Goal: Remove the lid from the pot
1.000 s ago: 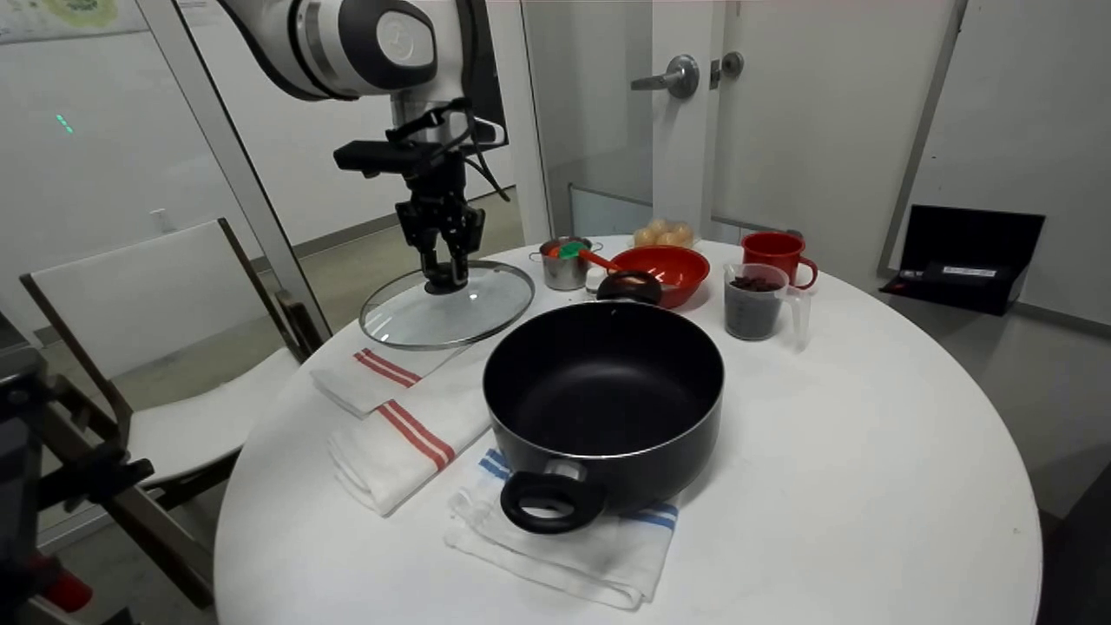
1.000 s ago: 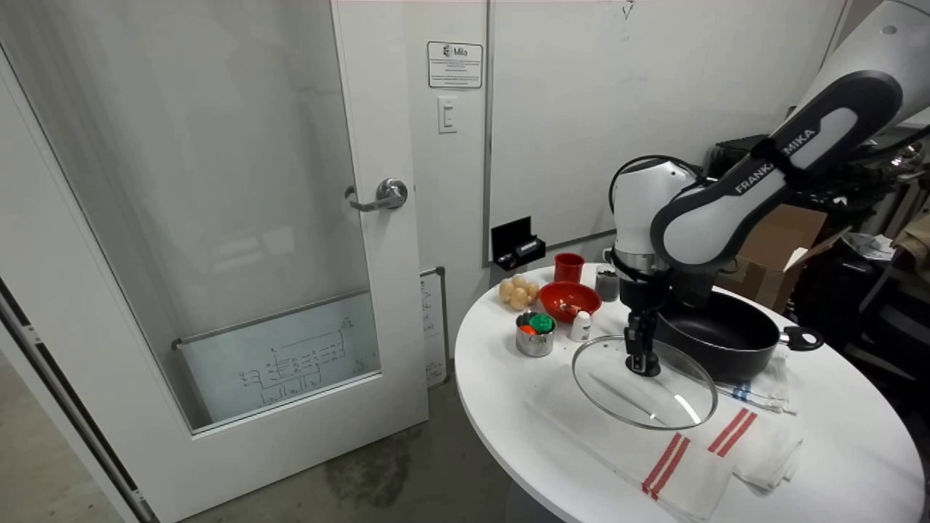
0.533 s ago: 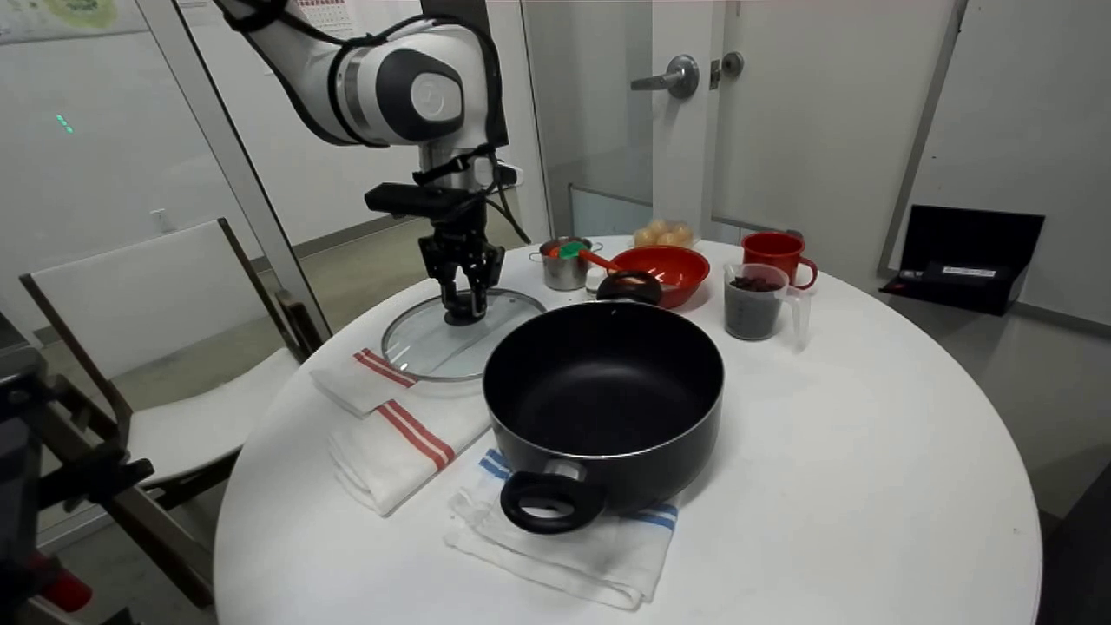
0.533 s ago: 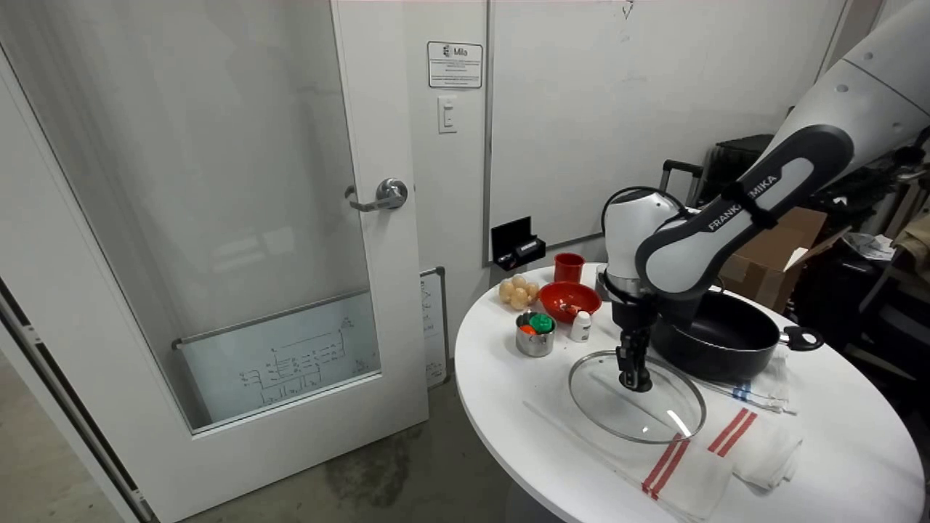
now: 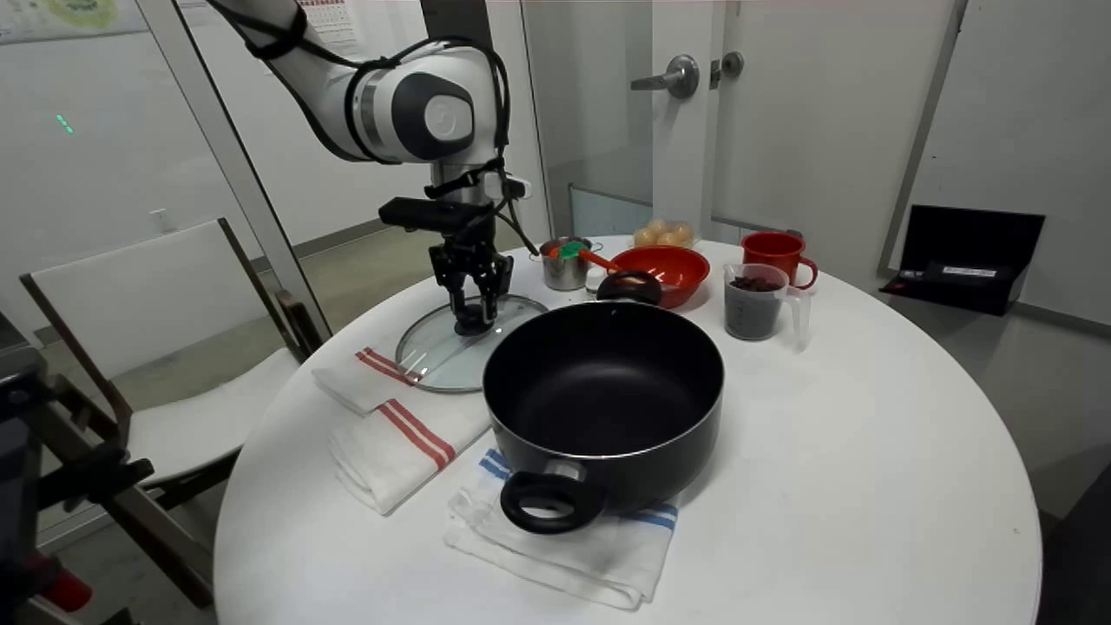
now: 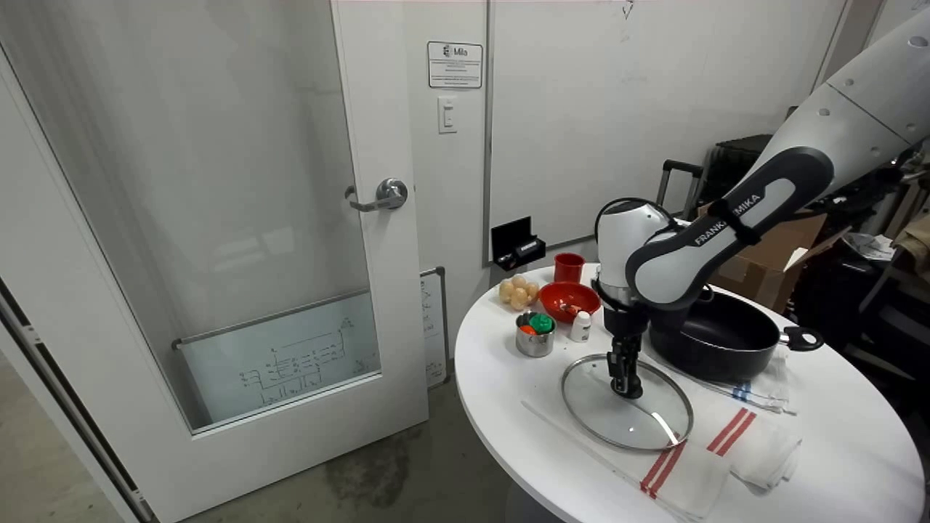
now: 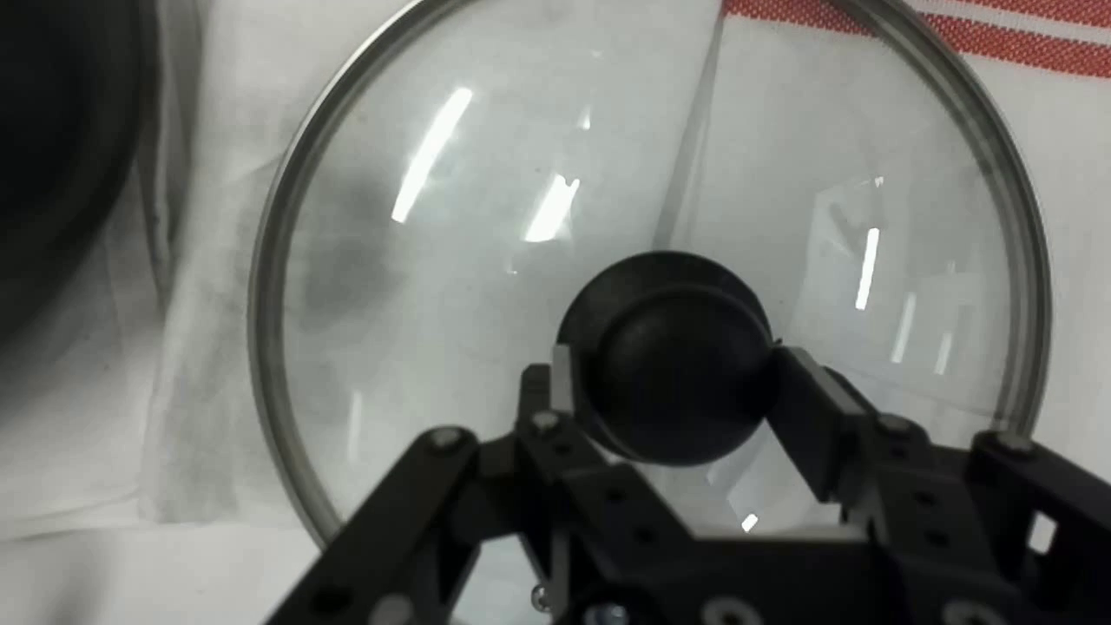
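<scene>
The lid [image 5: 438,363] is clear glass with a metal rim and a black knob [image 7: 681,373]. It lies level at or just above the red-striped towels beside the pot; any contact is hard to tell. It also shows in an exterior view [image 6: 596,399]. My gripper [image 5: 475,312] points down with its opening fingers on both sides of the knob, as the wrist view also shows. The black pot [image 5: 668,469] stands uncovered and empty inside. Its near side hides part of the lid's rim in that view. The pot's edge shows in the wrist view [image 7: 61,156].
Red-striped towels [image 5: 417,447] lie under the lid, and a blue-striped towel [image 5: 599,564] under the pot. A steel cup [image 6: 535,343], white bottle [image 6: 581,328], red bowl [image 5: 686,291], red mug [image 5: 768,247] and measuring cup [image 5: 752,314] stand on the round white table [image 5: 868,486].
My gripper, now letting go of the knob, has lowered the lid from the air down to the towels, with a small sideways shift. The motion slows in the last half second. The pot has not moved.
</scene>
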Tool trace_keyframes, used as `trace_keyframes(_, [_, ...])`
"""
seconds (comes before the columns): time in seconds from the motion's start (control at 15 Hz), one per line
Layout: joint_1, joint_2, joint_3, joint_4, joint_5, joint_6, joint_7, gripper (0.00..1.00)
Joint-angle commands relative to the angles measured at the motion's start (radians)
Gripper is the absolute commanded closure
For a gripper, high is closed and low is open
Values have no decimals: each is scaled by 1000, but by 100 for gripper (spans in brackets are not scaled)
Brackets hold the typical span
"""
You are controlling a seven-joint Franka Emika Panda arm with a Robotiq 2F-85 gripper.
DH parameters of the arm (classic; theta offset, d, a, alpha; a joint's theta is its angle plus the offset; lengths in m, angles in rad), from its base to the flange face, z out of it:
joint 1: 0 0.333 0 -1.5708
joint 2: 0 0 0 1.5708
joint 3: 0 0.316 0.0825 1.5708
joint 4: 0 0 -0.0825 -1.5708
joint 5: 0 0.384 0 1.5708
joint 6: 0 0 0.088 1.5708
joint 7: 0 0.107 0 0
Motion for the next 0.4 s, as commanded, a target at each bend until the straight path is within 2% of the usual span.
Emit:
trace_keyframes(0.0, [-3, -4, 5, 30, -5, -12, -18, 11])
trace_keyframes(0.07, [-3, -16, 5, 23, -4, -8, -17, 3])
trace_keyframes(0.33, [-7, -95, 10, -47, -3, 10, -19, 0])
